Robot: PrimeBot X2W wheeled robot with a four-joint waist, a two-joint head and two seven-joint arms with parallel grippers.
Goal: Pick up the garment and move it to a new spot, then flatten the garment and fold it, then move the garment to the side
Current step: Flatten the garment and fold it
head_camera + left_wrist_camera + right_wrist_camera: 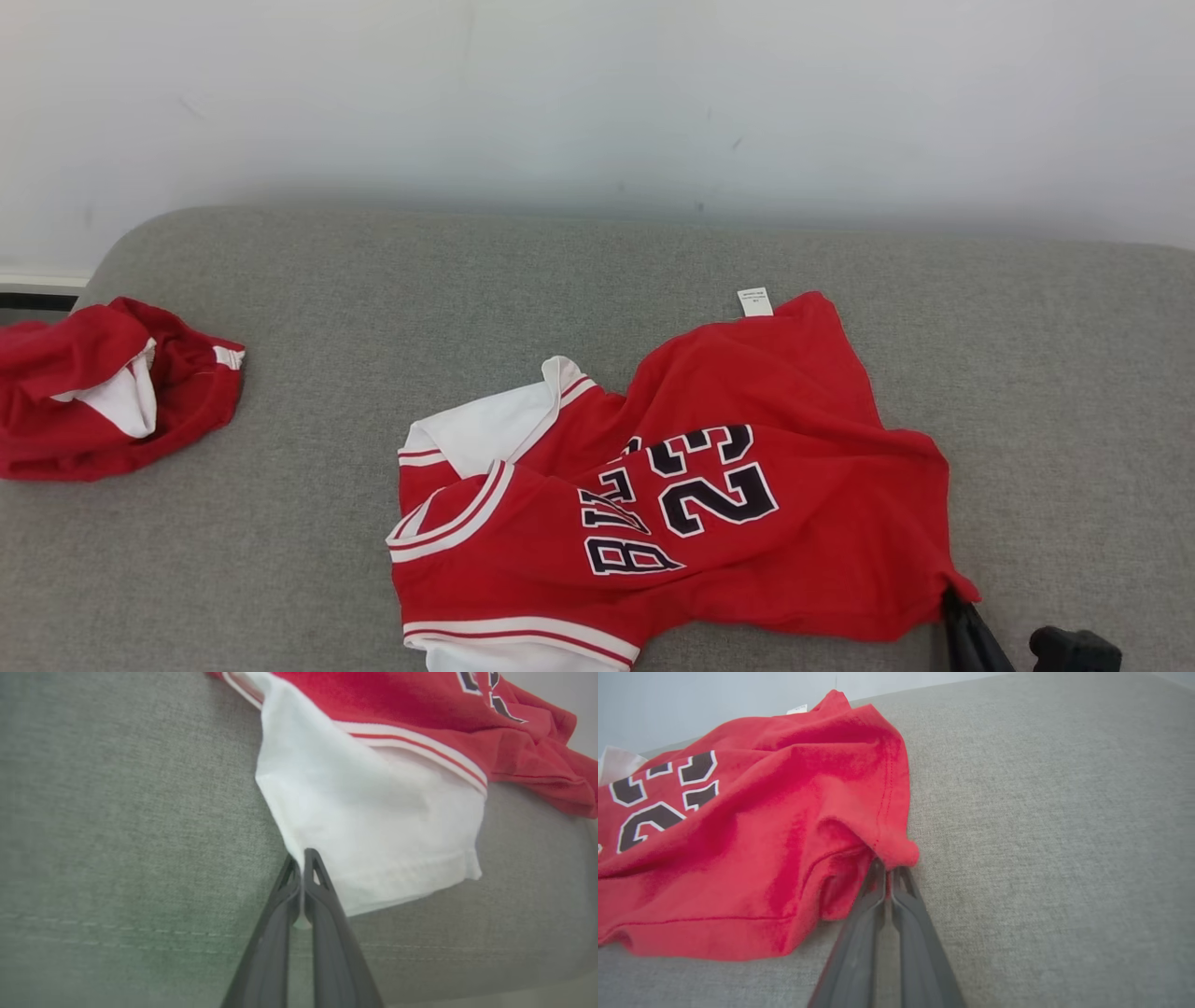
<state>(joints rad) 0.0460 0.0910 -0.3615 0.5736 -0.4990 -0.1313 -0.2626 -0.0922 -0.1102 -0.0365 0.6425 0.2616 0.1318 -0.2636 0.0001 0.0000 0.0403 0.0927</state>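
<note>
A pale wall (pixel 597 93) is seen behind a grey upholstered cushion (pixel 280 560), whose rounded back edge runs along it. The garment (pixel 728 485), a red jersey with white sleeves, striped trim and dark numerals, is spread crumpled from the middle toward the front right of the cushion, its nearest sleeve reaching the front edge. A second red and white cloth (pixel 103 392) is bunched at the left edge, well apart from the jersey. The left gripper (pixel 302 856) is pressed together on the hem of the white sleeve, a sliver of white cloth caught between its fingers. The right gripper (pixel 889 870) is closed on the jersey's red front right corner. A small white label (pixel 754 301) is seen at the jersey's far corner.
</note>
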